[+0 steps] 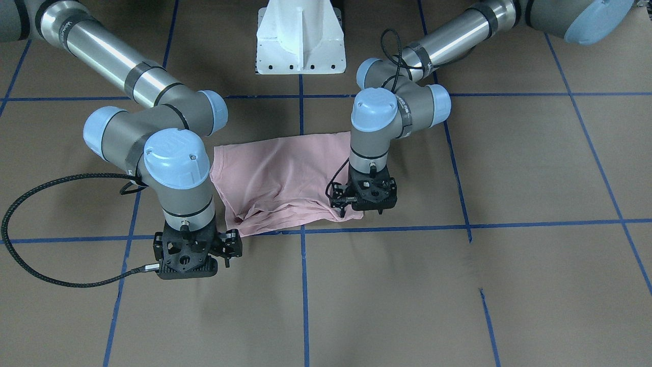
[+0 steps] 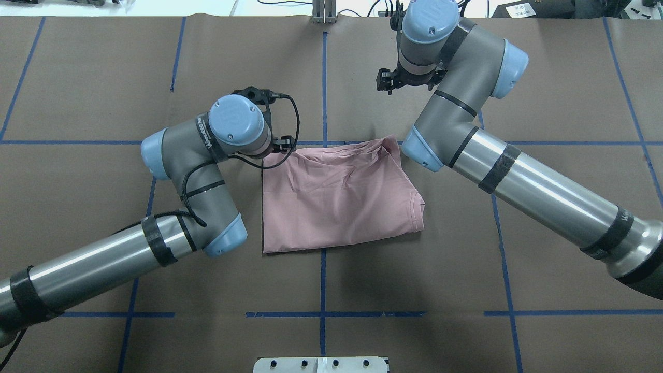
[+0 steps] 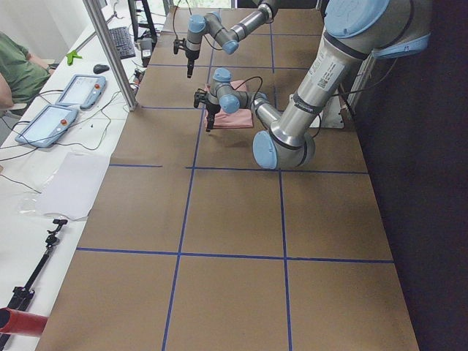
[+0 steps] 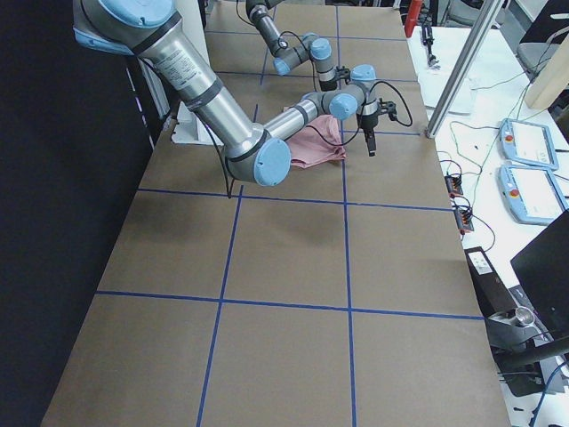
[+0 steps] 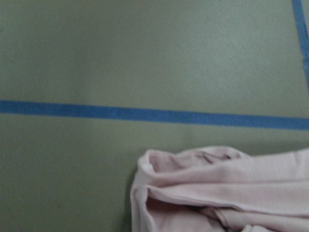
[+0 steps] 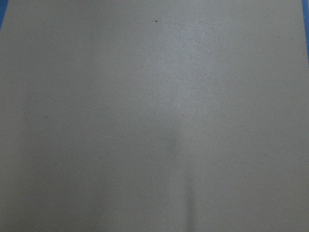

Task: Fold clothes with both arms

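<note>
From across the table, a pale pink cotton T-shirt (image 1: 285, 173), folded into a rumpled rectangle, lies on the middle of the brown paper-covered bench (image 1: 458, 306). Its near edge runs along one of the blue tape lines (image 1: 509, 224). The black two-finger left gripper (image 1: 362, 201) points straight down over the shirt's near corner on the picture's right. Its fingers are spread wide, not pinching cloth. The black two-finger right gripper (image 1: 189, 255) hangs just beside the other near corner, over bare bench and off the cloth. Its fingers are spread wide too.

From overhead behind the robot, the T-shirt (image 2: 336, 207) sits between the two arms. The left gripper is at its far left corner, mostly under the wrist. The right gripper (image 2: 399, 81) shows beyond the far right corner, clear of the cloth.

From the left end, the left gripper (image 3: 210, 121) hangs upright at the T-shirt's (image 3: 238, 122) edge and the right gripper (image 3: 189, 67) hangs upright beyond it, both too small to read.

From the right end, the right gripper (image 4: 369, 142) hangs upright just beside the T-shirt (image 4: 316, 142).

The left wrist view has a rumpled T-shirt corner (image 5: 217, 193) at lower right, with a tape line crossing bare bench above it.

The right wrist view shows blurred bare bench (image 6: 154, 116).
</note>
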Robot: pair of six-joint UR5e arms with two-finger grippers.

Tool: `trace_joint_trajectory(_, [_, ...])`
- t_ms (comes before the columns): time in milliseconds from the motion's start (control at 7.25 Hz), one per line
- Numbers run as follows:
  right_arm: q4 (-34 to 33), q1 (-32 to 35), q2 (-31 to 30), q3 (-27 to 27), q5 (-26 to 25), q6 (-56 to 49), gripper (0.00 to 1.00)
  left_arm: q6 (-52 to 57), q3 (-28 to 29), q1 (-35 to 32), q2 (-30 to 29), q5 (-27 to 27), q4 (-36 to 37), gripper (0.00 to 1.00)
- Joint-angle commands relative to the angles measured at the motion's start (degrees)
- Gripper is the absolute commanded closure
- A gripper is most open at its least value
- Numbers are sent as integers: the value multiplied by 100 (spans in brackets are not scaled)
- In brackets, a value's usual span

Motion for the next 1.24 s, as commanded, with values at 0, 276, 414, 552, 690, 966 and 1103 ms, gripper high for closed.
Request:
trace_joint_trajectory(0, [3, 0, -3, 0, 0, 2, 0, 1019, 484, -736, -77, -26, -201, 0])
trace_joint_trajectory(276, [-6, 0, -108, 157, 26, -16, 0, 1233, 102, -826, 11, -444, -176, 0])
trace_joint_trajectory(414, [-67, 104, -274, 428, 314, -86, 0, 1233, -667, -826, 394, -578, -106, 0])
trace_joint_trajectory(552, [-94, 410, -606, 779, 821, -199, 0, 1338, -1414, -826, 763, -788, 190, 0])
trace_joint_trajectory(690, [-103, 813, -1027, 1130, 1192, -810, 0, 1905, -2057, -1070, 898, -1017, 698, 0])
trace_joint_trajectory(966, [-766, 1875, -1950, 1965, 2026, -2616, 0, 3362, -2940, -1736, 1415, -1167, 1571, 0])
trace_joint_trajectory(1103, [-1267, 2324, -2398, 2308, 2109, -3653, 0, 4239, -3151, -2341, 1940, -1708, 1565, 0])
